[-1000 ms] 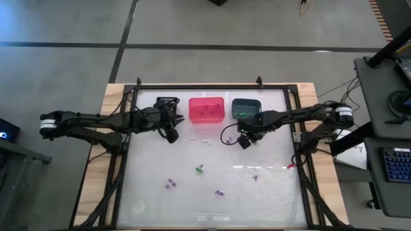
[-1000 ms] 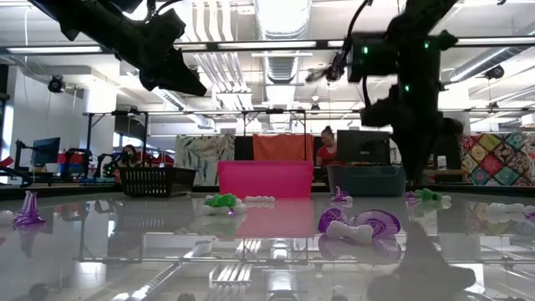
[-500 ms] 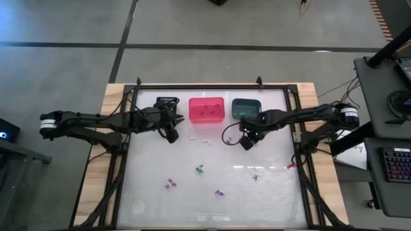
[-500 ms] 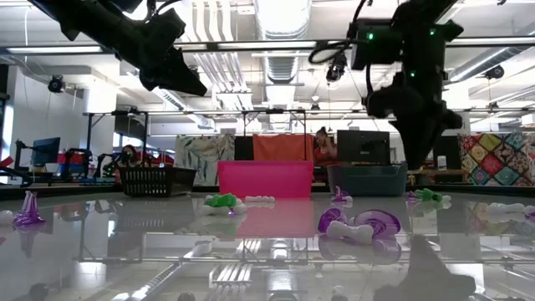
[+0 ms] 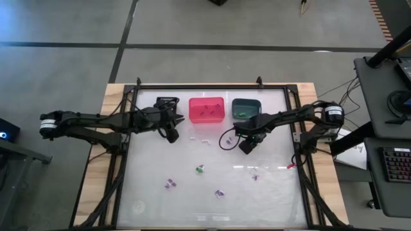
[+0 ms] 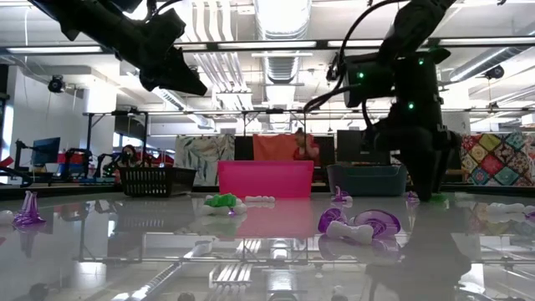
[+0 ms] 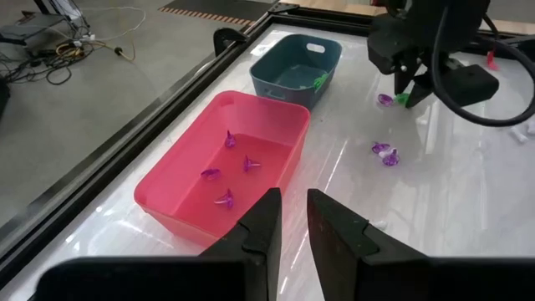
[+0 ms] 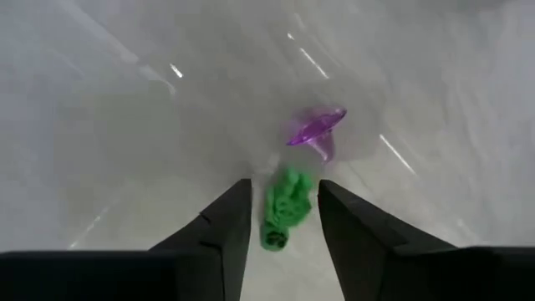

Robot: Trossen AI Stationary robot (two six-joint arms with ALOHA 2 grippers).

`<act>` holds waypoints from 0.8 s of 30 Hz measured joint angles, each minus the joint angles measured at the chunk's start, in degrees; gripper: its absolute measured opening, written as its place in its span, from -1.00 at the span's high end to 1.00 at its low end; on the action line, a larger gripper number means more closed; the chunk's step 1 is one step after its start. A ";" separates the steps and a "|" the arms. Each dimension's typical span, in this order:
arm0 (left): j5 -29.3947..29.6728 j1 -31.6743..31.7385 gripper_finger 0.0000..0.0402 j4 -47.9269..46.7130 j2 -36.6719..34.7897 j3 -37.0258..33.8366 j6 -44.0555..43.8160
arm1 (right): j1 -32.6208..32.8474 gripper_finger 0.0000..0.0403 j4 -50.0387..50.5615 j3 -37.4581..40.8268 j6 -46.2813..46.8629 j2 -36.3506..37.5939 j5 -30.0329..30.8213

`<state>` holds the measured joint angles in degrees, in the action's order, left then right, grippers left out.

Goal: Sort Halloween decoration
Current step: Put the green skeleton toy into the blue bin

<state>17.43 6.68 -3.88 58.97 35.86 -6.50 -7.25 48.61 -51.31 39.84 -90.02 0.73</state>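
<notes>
The right gripper [image 8: 282, 219] has just spread its jaws; a green trinket [image 8: 282, 209] lies between them on the counter [image 8: 125, 125], unpinched.

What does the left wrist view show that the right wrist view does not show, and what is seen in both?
Only the left wrist view shows the pink bin with four purple trinkets, the teal bin with one green piece, and the right gripper from outside. Only the right wrist view shows the green trinket lying between that gripper's open fingers. Both show this green trinket beside a purple trinket on the table.
</notes>
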 joint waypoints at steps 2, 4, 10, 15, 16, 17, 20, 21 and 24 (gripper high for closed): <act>0.00 0.00 0.78 0.04 0.00 0.00 0.00 | 0.00 0.32 -0.15 0.00 -0.04 0.17 0.07; 0.00 0.00 0.78 0.05 -0.01 0.00 -0.02 | 0.02 0.32 -0.17 0.00 -0.19 0.34 1.01; -0.01 0.00 0.78 0.12 0.00 0.00 -0.42 | 0.00 0.48 -0.15 0.00 -0.33 0.44 1.27; -0.02 0.02 0.78 0.13 0.01 0.00 -0.53 | 0.00 0.81 -0.66 0.00 -0.50 0.42 1.39; -0.01 0.01 0.78 0.13 0.01 0.00 -0.63 | 0.00 0.88 -0.78 0.00 -0.75 0.42 1.41; 0.00 0.00 0.78 0.13 0.01 0.00 -0.65 | 0.00 0.91 -0.89 0.00 -0.93 0.42 1.40; -0.02 0.00 0.78 0.09 0.01 0.00 -1.10 | 0.00 0.93 -0.61 0.00 -1.34 1.10 1.20; -0.01 0.00 0.78 0.07 0.01 0.00 -1.22 | 0.00 0.94 -0.52 0.00 -1.57 1.76 0.78; -0.02 0.01 0.78 0.02 0.01 0.00 -1.51 | -0.02 0.94 -0.37 -0.08 -1.97 4.57 0.45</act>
<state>17.41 6.69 -3.86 58.98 35.86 -8.01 -7.27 48.24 -51.39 37.87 -85.45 1.18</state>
